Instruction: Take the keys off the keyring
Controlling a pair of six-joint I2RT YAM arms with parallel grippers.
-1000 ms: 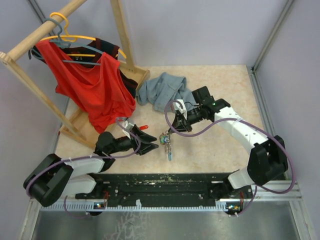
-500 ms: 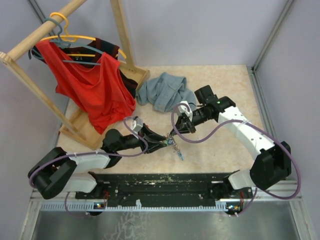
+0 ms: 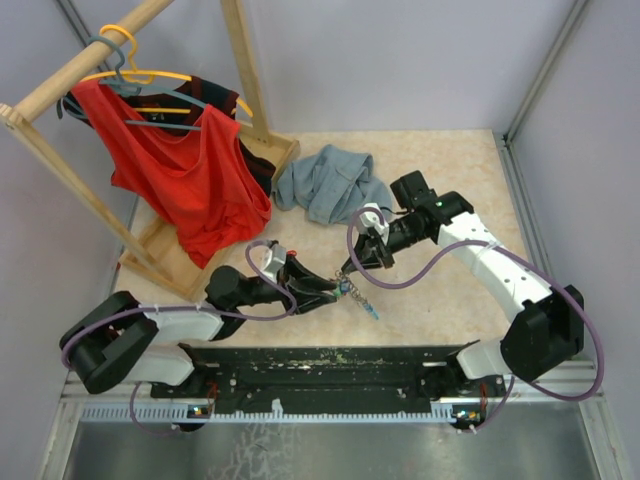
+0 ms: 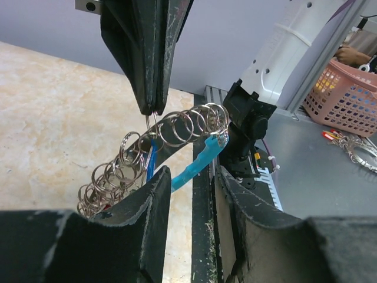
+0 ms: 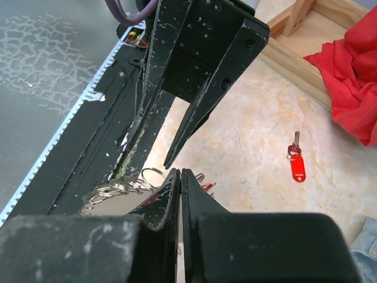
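We see white shells on our right arm (image 3: pixel 485 258) and left arm (image 3: pixel 175 322), joined by bulky black joint housings. Purple cables (image 5: pixel 126 12) loop along both. Our fingers (image 5: pixel 209 215) are black tapered wedges, scuffed with pale scratches and dust.

Bright even light, soft shadows; wrist-cam foregrounds blurry.

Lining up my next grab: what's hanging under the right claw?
A chain of silvery rings and a light blue strap. The chain's lower end is in view beside the left claw.

Keyring (image 3: pixel 347 290) apparently between left pincer (image 3: pixel 330 291), right pincer (image 3: pixel 349 271).
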